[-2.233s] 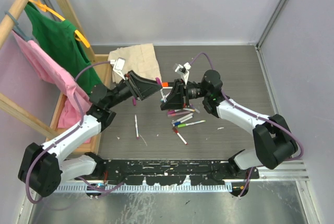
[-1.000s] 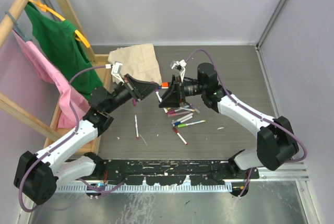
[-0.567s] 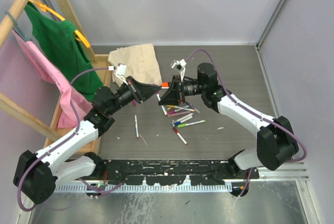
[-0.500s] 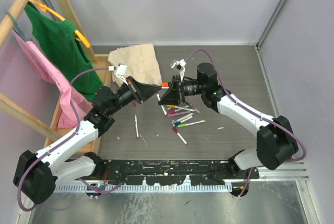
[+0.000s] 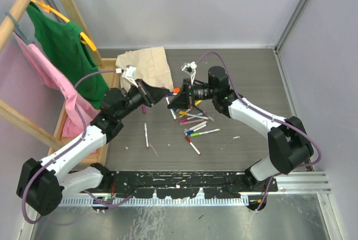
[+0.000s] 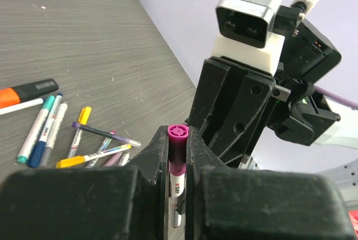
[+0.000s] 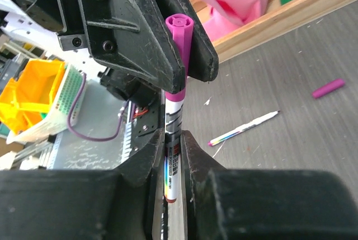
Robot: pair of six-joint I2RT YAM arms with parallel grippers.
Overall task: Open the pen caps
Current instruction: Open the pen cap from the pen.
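Pen cap (image 6: 179,139) sits pinched in left hand (image 6: 178,146).

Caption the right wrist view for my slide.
Right gripper and left gripper both clamp one purple-capped pen, its cap still on.

Left pincer (image 6: 178,146) and right pincer (image 7: 173,139) nearly meet tip to tip above table (image 5: 251,78) centre, both clamped on one purple-capped pen (image 6: 178,133); small gap between.
Below them, pen pile (image 5: 193,121) litters surface; lone pen (image 5: 146,135) nearer left arm.
Beige cloth (image 5: 146,65) covers far-left corner.
Wooden clothes rack (image 5: 22,3) with green shirt (image 5: 67,44) and pink garment (image 5: 47,75) walls left side.
Far right of table bare, open for passage.
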